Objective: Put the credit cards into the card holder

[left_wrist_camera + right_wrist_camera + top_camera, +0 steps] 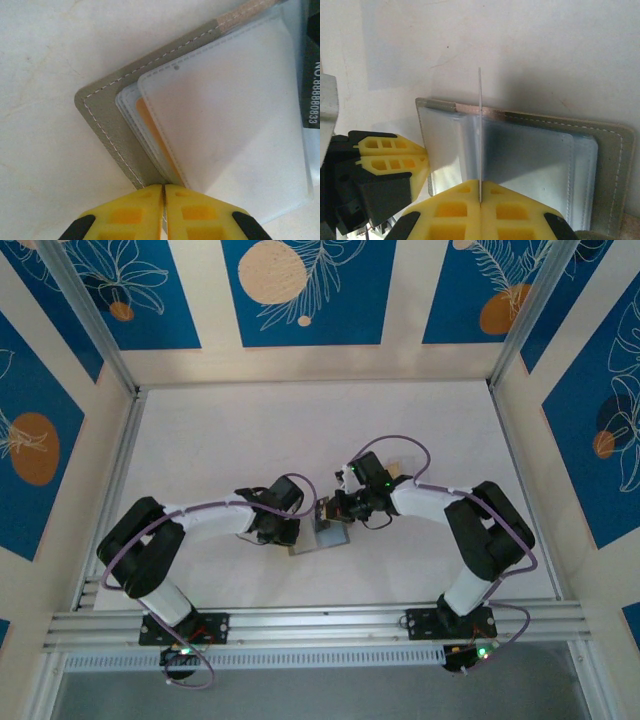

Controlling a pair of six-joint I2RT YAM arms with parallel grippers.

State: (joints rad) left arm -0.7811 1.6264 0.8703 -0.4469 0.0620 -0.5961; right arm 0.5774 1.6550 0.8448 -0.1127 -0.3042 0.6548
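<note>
Right gripper (480, 192) is clenched on a credit card (480, 125), edge-on to its wrist camera over the open card holder (615, 165) lying on the table (45, 75); left gripper (164, 189) is pinched shut on the holder's edge. We can't tell if the card's leading edge meets a slot mouth, so we judge the main risk is it skating over the clear sleeve (225, 115) or buckling that floppy plastic. If we push hard, the holder can pivot about the single left pinch, or the thin card can slip between the pads
</note>
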